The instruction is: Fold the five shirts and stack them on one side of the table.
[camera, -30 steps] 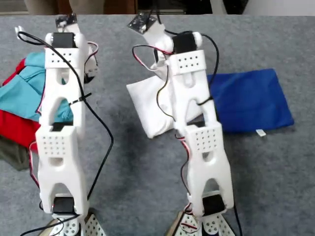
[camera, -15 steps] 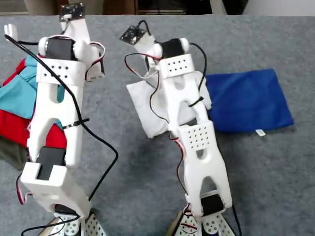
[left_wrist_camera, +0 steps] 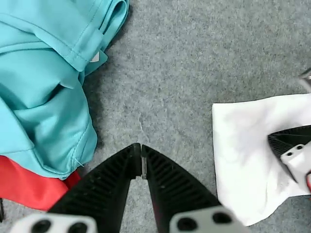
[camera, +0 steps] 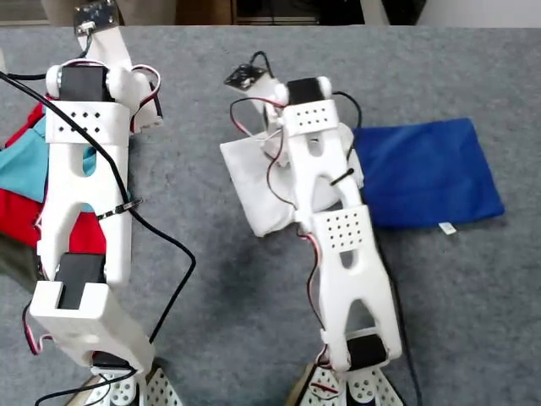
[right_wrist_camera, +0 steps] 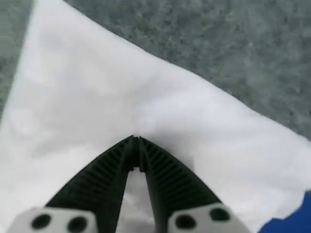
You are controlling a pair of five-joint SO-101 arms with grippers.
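Note:
A folded white shirt lies mid-table, with a folded blue shirt beside it on the right. My right gripper is shut, its tips resting on the white shirt; a corner of the blue shirt shows nearby. An unfolded heap sits at the left edge: a teal shirt over a red shirt and a dark shirt. My left gripper is shut and holds nothing, above bare table between the teal shirt and the white shirt.
The grey felt table has free room in front of the shirts and along the far edge. Both white arms stretch up the table from their bases at the near edge, and cables hang off them.
The left arm has swung left and toward the far edge, closer to the heap. The right arm has shifted slightly over the white shirt. The shirts have stayed in place.

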